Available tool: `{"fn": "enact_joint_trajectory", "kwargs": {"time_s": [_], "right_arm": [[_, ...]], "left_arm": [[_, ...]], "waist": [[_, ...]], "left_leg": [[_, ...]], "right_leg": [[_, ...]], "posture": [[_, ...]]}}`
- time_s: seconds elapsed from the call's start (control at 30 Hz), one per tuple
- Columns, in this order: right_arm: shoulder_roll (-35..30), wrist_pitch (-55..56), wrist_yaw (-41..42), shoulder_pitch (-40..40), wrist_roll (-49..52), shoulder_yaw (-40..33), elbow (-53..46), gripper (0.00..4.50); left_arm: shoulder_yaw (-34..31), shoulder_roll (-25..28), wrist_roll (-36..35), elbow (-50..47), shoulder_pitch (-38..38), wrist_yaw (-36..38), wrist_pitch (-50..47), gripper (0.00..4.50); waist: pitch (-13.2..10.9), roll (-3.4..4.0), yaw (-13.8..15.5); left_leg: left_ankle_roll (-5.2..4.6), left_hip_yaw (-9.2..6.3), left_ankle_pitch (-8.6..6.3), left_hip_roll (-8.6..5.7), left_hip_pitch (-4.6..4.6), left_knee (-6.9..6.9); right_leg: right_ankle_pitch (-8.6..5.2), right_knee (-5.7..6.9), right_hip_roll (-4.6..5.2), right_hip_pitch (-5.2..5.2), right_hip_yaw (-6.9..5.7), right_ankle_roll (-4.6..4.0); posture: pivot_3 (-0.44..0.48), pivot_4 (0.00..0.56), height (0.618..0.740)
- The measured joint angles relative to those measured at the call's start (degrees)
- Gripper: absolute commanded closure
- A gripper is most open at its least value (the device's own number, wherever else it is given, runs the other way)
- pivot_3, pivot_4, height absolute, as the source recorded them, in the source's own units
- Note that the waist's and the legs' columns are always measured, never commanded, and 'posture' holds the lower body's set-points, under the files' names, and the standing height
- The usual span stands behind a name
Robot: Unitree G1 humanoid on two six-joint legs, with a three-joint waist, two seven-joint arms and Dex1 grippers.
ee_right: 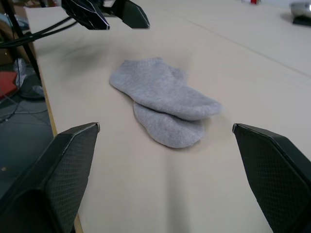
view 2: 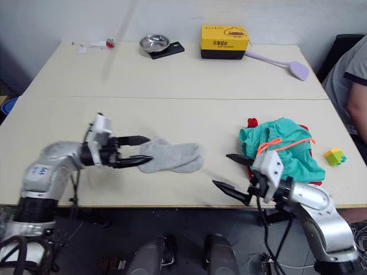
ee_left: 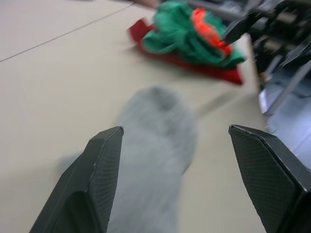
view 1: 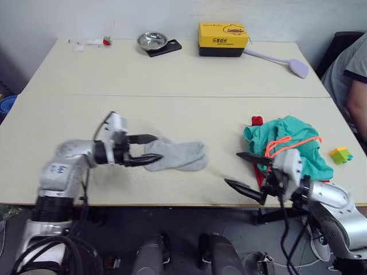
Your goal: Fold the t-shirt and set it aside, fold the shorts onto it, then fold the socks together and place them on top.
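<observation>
The socks (view 1: 176, 156) lie stacked mid-table, long axis running left to right, one end at or between the left gripper's (view 1: 143, 150) spread fingers; contact looks unclear. The right gripper (view 1: 248, 170), wide open, is moving beside the shorts (view 1: 287, 146).

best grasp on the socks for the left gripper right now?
Probably the cuff end nearest the left gripper. The socks lie flat on the table, one overlapping the other, long axis pointing toward the shorts. The open fingers already flank that end, so coming in low along the tabletop from the robot's left and pinching both layers should lift them together.
</observation>
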State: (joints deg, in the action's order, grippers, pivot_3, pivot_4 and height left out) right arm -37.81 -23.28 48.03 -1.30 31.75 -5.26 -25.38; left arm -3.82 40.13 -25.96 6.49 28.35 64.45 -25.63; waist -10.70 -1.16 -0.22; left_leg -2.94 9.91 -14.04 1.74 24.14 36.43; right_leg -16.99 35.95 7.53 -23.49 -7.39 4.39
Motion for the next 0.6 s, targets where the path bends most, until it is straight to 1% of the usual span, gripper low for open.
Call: {"fn": "enact_joint_trajectory", "kwargs": {"time_s": [0.1, 0.17, 0.27, 0.4, 0.5, 0.6], "right_arm": [[1.08, -10.25, -6.6, -5.05, -0.29, 4.59, -0.48, 0.0], [5.31, -16.32, -11.37, -9.27, 0.62, 5.77, -0.27, 0.0], [8.94, -23.05, -15.97, -14.84, 1.74, 7.29, 1.38, 0.0], [11.89, -28.59, -20.34, -19.62, 1.63, 7.17, 6.03, 0.0], [12.1, -30.56, -20.89, -21.31, 1.5, 7.19, 8.19, 0.0], [12.36, -31.76, -20.86, -22.8, 1.43, 7.21, 10.31, 0.0]], "left_arm": [[0.2, 2.65, 2.64, 5.0, 0.2, 0.3, 1.68, 0.85], [0.52, 4.05, 3.51, 5.97, -0.2, 0.77, 0.5, 0.85], [0.65, 4.26, 3.61, 4.93, -1.23, 0.36, -2.2, 0.85], [2.17, 2.28, 3.71, 1.94, -4.35, -2.75, -6.34, 0.85], [2.78, -0.51, 3.84, 0.21, -4.87, -6.41, -8.8, 0.85], [2.7, -1.23, 3.83, -1.89, -5.6, -8.82, -10.11, 0.85]], "waist": [[0.0, -0.01, -0.01], [-0.01, -0.01, -0.06], [-0.01, 0.0, -0.01], [-0.01, 0.0, 0.03], [-0.01, 0.0, -0.06], [-0.01, 0.01, -0.31]], "left_leg": [[0.02, 0.0, -0.04, -0.02, 0.07, -0.05], [0.05, 0.0, -0.04, -0.02, 0.16, -0.08], [0.05, 0.0, -0.04, -0.04, 0.16, -0.12], [0.05, 0.01, -0.04, -0.06, 0.17, -0.13], [0.01, 0.04, -0.02, -0.06, 0.18, -0.12], [-0.15, 0.07, 0.09, -0.05, 0.15, -0.13]], "right_leg": [[0.0, -0.05, 0.05, -0.06, 0.01, 0.0], [0.0, -0.05, 0.05, -0.15, 0.02, 0.0], [0.0, -0.06, 0.05, -0.16, 0.02, 0.0], [0.0, -0.05, 0.05, -0.15, 0.02, 0.0], [0.0, -0.03, 0.04, -0.14, 0.02, 0.0], [0.0, 0.01, -0.01, -0.14, 0.02, 0.0]], "posture": [[0.0, 0.15, 0.74], [0.0, 0.15, 0.74], [0.0, 0.15, 0.74], [0.0, 0.15, 0.74], [0.0, 0.15, 0.74], [0.0, 0.15, 0.74]]}}
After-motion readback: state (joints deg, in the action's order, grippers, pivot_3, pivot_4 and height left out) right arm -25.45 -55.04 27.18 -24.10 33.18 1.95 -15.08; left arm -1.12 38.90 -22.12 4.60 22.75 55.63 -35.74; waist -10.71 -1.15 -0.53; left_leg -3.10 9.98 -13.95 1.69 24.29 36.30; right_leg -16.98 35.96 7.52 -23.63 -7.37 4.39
